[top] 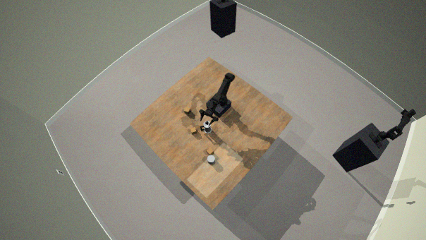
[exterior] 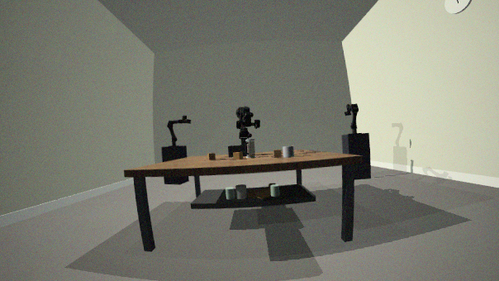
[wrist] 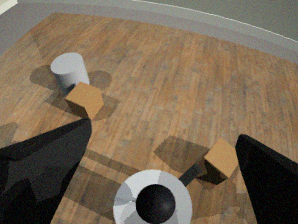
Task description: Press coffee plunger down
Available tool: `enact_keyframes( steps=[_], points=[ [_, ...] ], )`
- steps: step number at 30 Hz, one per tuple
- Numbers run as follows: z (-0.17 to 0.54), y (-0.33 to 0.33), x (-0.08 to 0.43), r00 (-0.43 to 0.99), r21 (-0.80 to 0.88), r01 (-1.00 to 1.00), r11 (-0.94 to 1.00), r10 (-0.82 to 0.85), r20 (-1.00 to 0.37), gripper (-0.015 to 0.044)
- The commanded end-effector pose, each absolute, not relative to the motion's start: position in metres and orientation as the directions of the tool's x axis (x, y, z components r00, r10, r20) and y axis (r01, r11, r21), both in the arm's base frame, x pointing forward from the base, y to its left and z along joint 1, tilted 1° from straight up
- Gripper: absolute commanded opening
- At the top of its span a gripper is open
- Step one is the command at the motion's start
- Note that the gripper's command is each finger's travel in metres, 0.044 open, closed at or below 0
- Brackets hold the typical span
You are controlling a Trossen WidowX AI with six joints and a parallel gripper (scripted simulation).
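Wrist view, taken left to right: one dark finger (wrist: pixel 43 176) fills the lower left of the frame. Above it, in the upper left, a pale grey cylinder (wrist: pixel 68 71) stands on the wooden table (wrist: pixel 173 70), with a tan block (wrist: pixel 85 98) just beside it, lower and to the right. At bottom centre is the coffee press (wrist: pixel 153 208), seen from straight above as a pale round lid with the black plunger knob (wrist: pixel 156 204) at its middle. Right of it lies a second tan block (wrist: pixel 222 157), and the other finger fills the lower right. The gripper (wrist: pixel 156 189) is spread wide and holds nothing; both fingers stand apart from the knob, with bare table showing between them and the press. Exterior view shows the press (exterior: pixel 251 148) upright near the middle of the frame, below the arm (exterior: pixel 244 124).
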State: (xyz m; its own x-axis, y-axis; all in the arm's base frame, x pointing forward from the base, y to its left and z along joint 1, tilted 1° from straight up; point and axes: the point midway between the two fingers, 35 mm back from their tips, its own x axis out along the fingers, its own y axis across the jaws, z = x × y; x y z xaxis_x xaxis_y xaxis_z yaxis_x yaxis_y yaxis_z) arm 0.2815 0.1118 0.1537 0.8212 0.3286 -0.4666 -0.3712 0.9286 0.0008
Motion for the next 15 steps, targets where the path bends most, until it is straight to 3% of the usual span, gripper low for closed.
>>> enact_keyframes(
  steps=[1, 15],
  points=[
    [0.1801, 0.1029, 0.2602, 0.824, -0.002, -0.367, 0.930, 0.324, -0.465, 0.0440],
    [0.1817, 0.1010, 0.2552, 0.823, -0.002, -0.367, 0.930, 0.324, -0.466, 0.0440]
  ],
)
